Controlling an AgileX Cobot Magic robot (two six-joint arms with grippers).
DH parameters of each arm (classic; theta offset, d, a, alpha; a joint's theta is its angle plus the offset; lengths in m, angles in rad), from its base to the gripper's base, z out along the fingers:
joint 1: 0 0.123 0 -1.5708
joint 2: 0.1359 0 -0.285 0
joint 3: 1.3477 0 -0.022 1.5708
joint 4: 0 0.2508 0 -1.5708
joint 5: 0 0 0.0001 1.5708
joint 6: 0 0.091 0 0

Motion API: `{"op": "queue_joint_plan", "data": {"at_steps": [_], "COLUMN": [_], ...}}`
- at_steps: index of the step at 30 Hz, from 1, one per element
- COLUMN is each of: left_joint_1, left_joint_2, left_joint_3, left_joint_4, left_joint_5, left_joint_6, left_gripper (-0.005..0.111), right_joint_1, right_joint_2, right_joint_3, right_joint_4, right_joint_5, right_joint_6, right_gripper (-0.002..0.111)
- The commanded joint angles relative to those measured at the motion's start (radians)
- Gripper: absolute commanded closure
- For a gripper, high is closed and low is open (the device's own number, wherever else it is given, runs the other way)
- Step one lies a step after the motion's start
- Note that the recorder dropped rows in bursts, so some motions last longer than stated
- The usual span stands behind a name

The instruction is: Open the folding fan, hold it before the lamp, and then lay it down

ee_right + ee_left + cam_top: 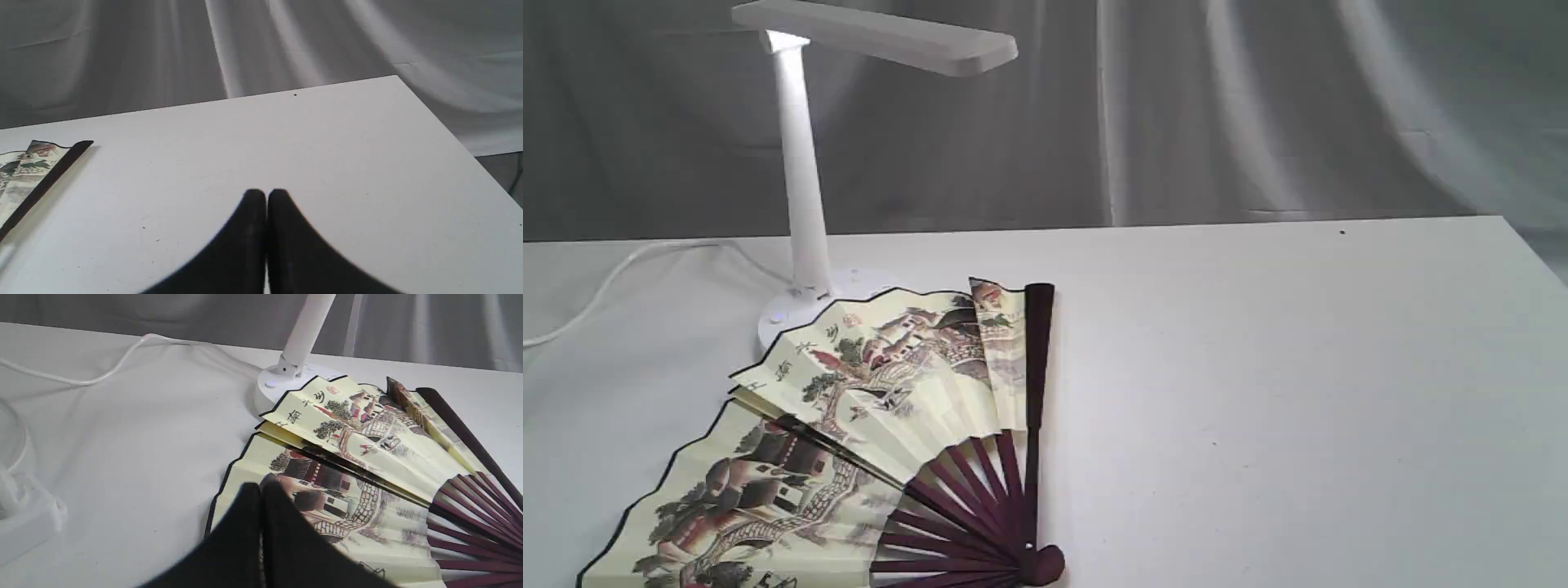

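Observation:
The folding fan point(874, 408) lies spread open and flat on the white table, its pivot at the front and its leaf overlapping the lamp's round base. The white lamp point(800, 180) stands upright behind it, its bar head pointing right. No gripper shows in the exterior view. In the left wrist view the fan point(367, 457) lies beside the lamp base point(273, 384), and my left gripper point(260, 488) hovers over the fan's left edge, shut and holding nothing. My right gripper point(266, 194) is shut over bare table, well right of the fan's outer rib point(45, 179).
The lamp's white cord point(621, 269) runs off to the left along the table. A white power strip point(24, 514) lies at the left in the left wrist view. The table's right edge point(1535, 253) falls away to a grey backdrop.

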Motion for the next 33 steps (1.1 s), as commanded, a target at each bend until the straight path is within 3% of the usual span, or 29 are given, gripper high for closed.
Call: {"op": "queue_joint_plan", "data": {"at_steps": [1,8,11,14,20,23,33], "left_joint_1": [-0.005,-0.034,-0.008,0.032,0.076,0.076,0.076], "left_joint_2": [-0.005,-0.166,-0.296,-0.296,-0.296,-0.296,-0.296], "left_joint_3": [0.004,0.004,0.004,0.004,0.004,0.004,0.004], "left_joint_4": [0.001,0.059,0.183,0.263,0.484,0.501,0.517], "left_joint_5": [-0.002,-0.124,-0.114,-0.126,0.078,0.170,0.170], "left_joint_6": [-0.011,-0.011,-0.013,-0.090,-0.404,-0.406,-0.467], "left_gripper": [0.107,0.107,0.107,0.107,0.107,0.107,0.107], "right_joint_1": [0.003,0.003,0.003,0.003,0.003,0.003,0.003], "right_joint_2": [0.006,0.006,0.006,-0.004,-0.012,-0.012,-0.012], "right_joint_3": [0.004,0.004,0.004,0.004,0.004,0.004,0.004], "right_joint_4": [0.006,0.006,0.006,0.006,0.006,0.006,0.006], "right_joint_5": [-0.003,-0.003,-0.003,0.000,-0.005,-0.005,-0.005], "right_joint_6": [0.006,0.006,0.006,0.006,0.006,0.006,0.006], "right_gripper": [0.108,0.108,0.108,0.108,0.108,0.108,0.108]}}
